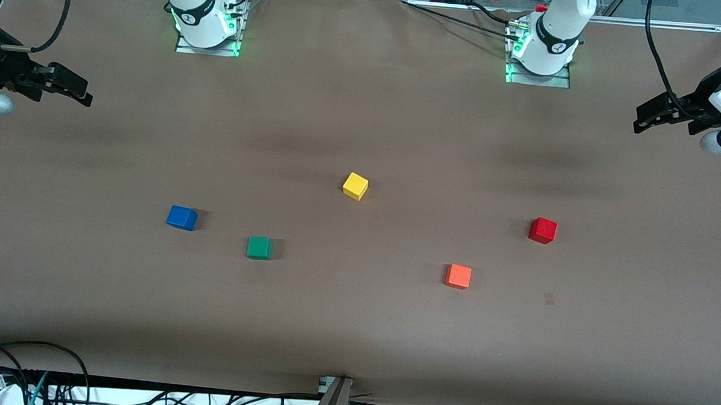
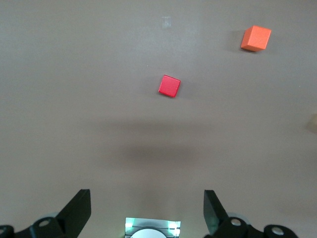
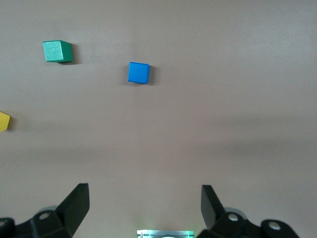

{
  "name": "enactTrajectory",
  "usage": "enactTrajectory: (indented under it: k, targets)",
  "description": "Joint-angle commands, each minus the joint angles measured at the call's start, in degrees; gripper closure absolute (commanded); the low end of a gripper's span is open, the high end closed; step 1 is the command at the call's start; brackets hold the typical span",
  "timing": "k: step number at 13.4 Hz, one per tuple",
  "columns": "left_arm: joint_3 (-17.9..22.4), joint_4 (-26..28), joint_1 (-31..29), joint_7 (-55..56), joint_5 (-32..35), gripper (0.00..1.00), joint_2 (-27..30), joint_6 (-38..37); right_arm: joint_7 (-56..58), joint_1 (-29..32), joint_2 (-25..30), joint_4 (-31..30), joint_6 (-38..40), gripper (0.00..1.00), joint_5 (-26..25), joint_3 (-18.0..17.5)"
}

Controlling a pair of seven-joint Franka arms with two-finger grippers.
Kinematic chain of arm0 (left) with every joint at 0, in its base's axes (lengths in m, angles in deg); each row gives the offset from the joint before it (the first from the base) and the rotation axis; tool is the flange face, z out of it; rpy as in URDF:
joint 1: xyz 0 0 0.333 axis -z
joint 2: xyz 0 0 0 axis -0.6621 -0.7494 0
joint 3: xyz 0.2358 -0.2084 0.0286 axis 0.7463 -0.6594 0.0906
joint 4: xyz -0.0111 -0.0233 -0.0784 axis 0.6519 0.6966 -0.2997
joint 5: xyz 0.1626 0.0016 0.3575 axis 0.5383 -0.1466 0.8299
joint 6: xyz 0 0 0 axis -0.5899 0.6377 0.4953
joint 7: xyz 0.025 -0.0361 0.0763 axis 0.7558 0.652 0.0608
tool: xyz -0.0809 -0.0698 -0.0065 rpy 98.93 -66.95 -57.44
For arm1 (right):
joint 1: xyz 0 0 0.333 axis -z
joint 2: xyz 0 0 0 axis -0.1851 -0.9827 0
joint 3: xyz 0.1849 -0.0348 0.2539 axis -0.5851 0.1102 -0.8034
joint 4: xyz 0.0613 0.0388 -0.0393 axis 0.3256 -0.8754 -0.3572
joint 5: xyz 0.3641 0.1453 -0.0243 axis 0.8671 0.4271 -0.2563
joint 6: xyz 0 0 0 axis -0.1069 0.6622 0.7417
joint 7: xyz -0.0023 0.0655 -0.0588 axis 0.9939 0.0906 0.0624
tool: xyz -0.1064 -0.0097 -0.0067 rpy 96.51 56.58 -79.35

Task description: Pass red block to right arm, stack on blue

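The red block sits on the brown table toward the left arm's end; it also shows in the left wrist view. The blue cube sits toward the right arm's end and shows in the right wrist view. My left gripper hangs open and empty high over the table's edge at its own end, well away from the red block; its jaws stand wide apart in the left wrist view. My right gripper hangs open and empty over its own end, and its wrist view shows the same.
A green cube lies beside the blue one, a little nearer the front camera. A yellow cube sits mid-table. An orange cube lies nearer the camera than the red block. Cables run along the table's near edge.
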Motion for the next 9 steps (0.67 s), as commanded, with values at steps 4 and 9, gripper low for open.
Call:
enactTrajectory:
  k: [4, 9]
  targets:
    - [-0.3, -0.3, 0.0, -0.1, 0.7, 0.0, 0.4, 1.7, -0.3, -0.2, 0.1, 0.7, 0.9, 0.0, -0.2, 0.2]
    - [-0.4, -0.5, 0.1, -0.2, -0.2, 0.0, 0.1, 1.8, 0.1, -0.1, 0.1, 0.7, 0.9, 0.0, -0.2, 0.2]
